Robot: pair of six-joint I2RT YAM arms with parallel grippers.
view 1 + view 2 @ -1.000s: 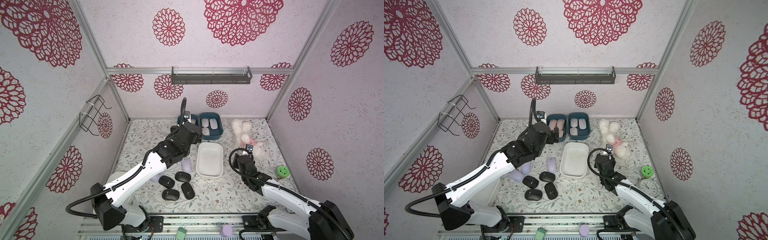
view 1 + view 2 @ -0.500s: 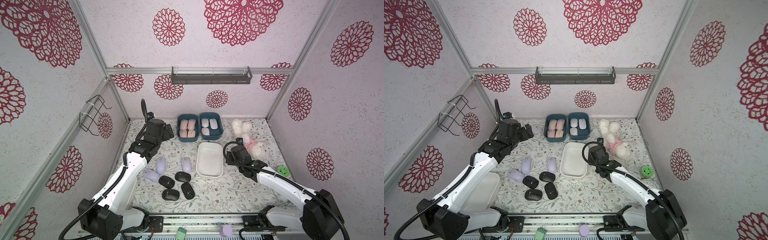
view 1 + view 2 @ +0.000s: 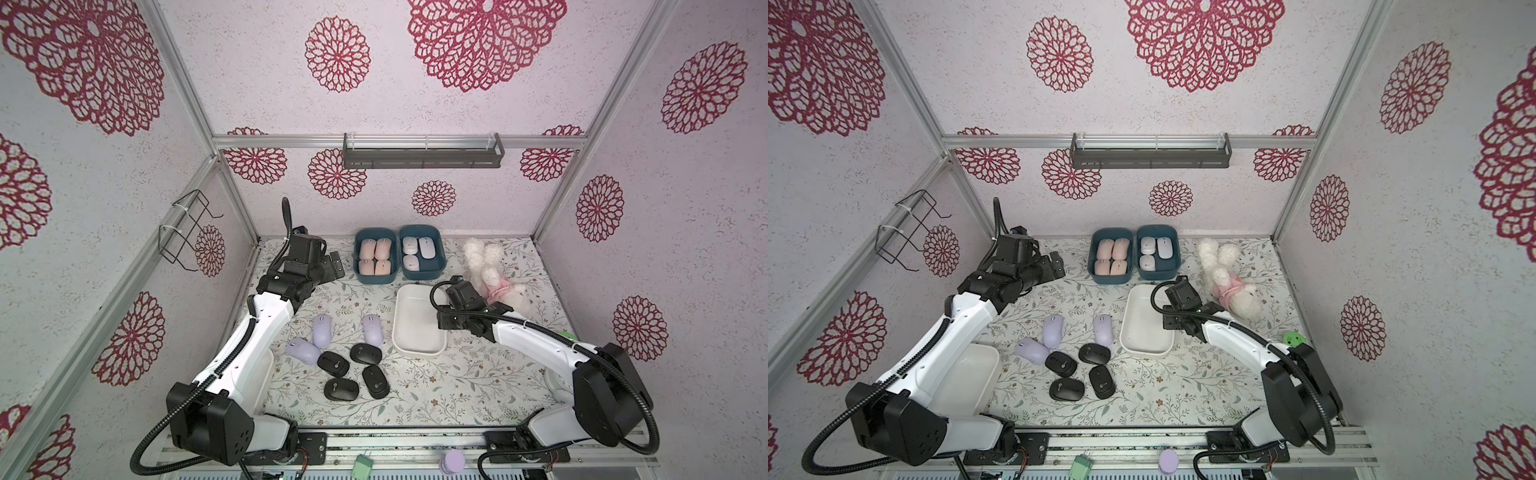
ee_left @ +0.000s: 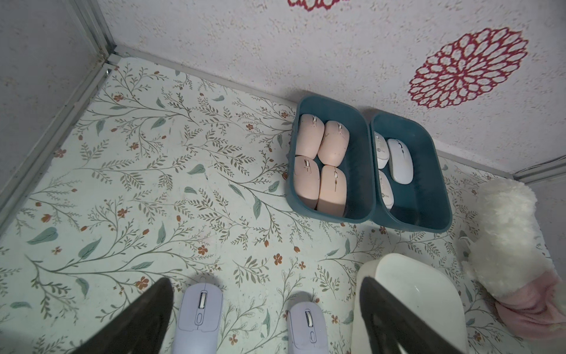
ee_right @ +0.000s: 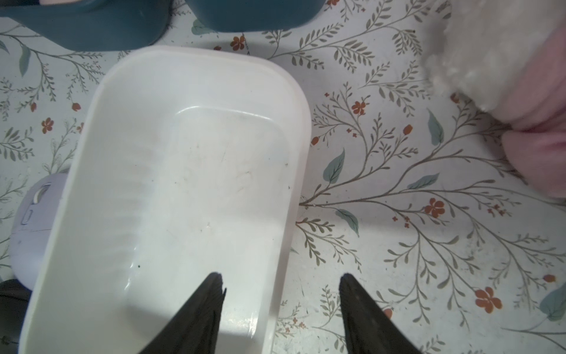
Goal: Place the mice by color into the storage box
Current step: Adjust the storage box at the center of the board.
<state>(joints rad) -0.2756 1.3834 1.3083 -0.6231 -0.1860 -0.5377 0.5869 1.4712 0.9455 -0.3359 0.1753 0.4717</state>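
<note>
Four peach-pink mice (image 3: 367, 250) in one teal bin (image 3: 356, 262), three pale mice (image 3: 427, 249) in the next bin (image 3: 441, 257), lilac mice (image 3: 322, 331) and black mice (image 3: 365, 354) loose on the mat (image 3: 415, 386), my left gripper (image 4: 265, 282) spread wide, right gripper (image 5: 280, 277) spread astride white tray (image 5: 301, 122) rim

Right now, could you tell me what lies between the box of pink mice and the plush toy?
The other teal box, holding three pale mice, then a strip of bare mat; both top views show it.
</note>
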